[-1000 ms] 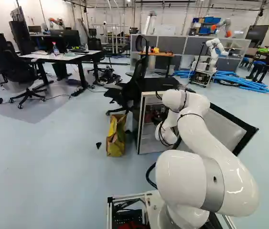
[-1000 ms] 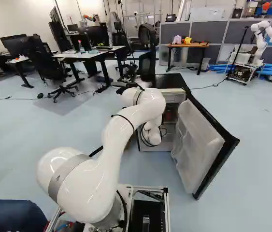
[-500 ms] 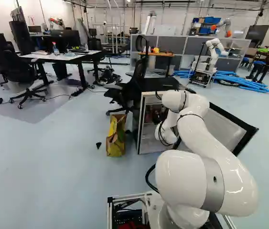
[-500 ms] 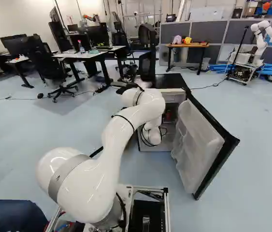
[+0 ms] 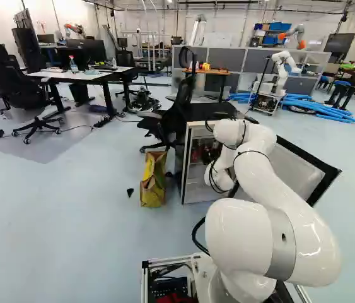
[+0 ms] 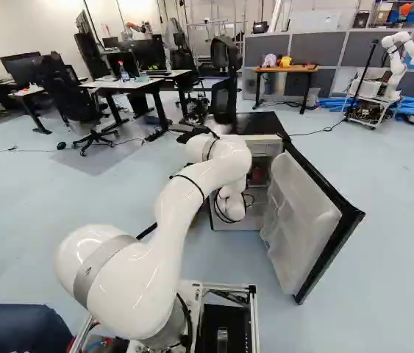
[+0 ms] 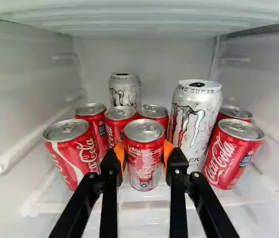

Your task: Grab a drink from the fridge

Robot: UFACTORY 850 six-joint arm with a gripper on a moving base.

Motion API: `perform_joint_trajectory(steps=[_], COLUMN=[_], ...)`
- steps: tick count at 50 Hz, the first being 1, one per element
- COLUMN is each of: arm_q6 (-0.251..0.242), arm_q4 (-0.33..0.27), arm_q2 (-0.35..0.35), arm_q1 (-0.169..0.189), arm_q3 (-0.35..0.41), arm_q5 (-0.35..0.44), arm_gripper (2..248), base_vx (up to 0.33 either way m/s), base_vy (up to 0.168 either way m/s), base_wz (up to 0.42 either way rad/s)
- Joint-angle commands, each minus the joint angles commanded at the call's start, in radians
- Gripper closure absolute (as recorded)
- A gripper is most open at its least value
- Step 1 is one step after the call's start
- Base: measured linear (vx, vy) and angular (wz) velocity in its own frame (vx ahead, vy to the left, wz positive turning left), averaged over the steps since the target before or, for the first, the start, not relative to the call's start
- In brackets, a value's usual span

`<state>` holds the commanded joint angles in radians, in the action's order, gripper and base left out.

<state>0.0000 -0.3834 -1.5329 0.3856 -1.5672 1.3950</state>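
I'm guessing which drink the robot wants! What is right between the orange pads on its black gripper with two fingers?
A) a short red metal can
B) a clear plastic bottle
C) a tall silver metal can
A: the short red metal can is between the orange pads of the black gripper, with one pad at each side of it.
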Motion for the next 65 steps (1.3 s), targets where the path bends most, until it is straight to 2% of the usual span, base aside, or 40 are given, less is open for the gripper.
perform_joint_trajectory(steps=[10,25,65], arm_q6=[0.0,0.0,0.0], arm_q4=[0.0,0.0,0.0], arm_q2=[0.022,0.1,0.365], arm_q1=[0.003,0.009,0.028], arm_q3=[0.033,0.132,0.492], arm_q5=[0.0,0.0,0.0], arm_gripper=[154,154,154], base_vx=[0.0,0.0,0.0], base_vy=[0.0,0.0,0.0], base_wz=[0.0,0.0,0.0])
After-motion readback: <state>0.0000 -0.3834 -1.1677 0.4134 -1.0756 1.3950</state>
